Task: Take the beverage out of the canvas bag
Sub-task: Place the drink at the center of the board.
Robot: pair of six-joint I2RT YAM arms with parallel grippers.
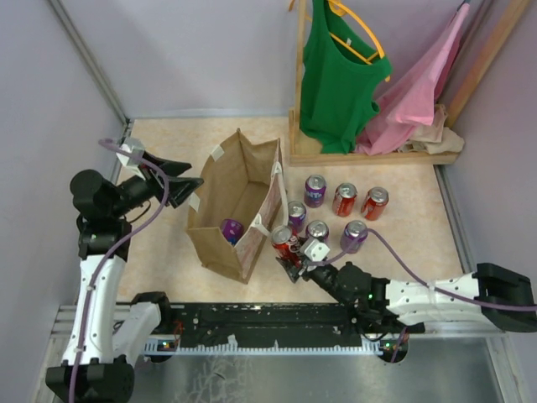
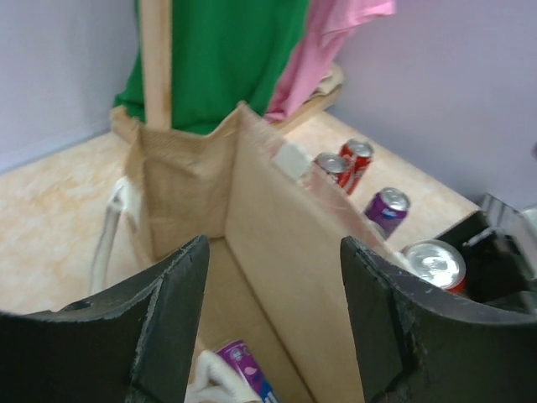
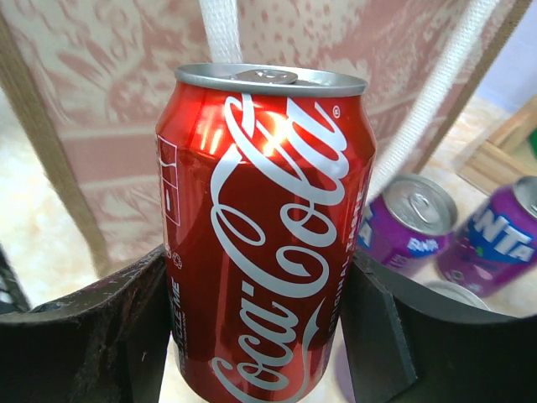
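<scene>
1 purple can (image 1: 232, 228) is sitting down at the bottom of the canvas bag (image 1: 220, 256), which stands open on the counter (image 1: 168, 143). The left hand (image 1: 195, 173) hovers by the bag's left rim, spread wide with nothing in it, well above that can. The right hand (image 3: 260, 336) is clamped on an upright Coke can (image 3: 268, 227) just outside the bag's right wall, near its front corner.

Beverage can (image 1: 232, 228) in canvas bag (image 1: 220, 249), held can (image 1: 283, 239) beside bag's right, other cans (image 1: 345, 200) further right, rack (image 1: 377, 158) behind.
</scene>
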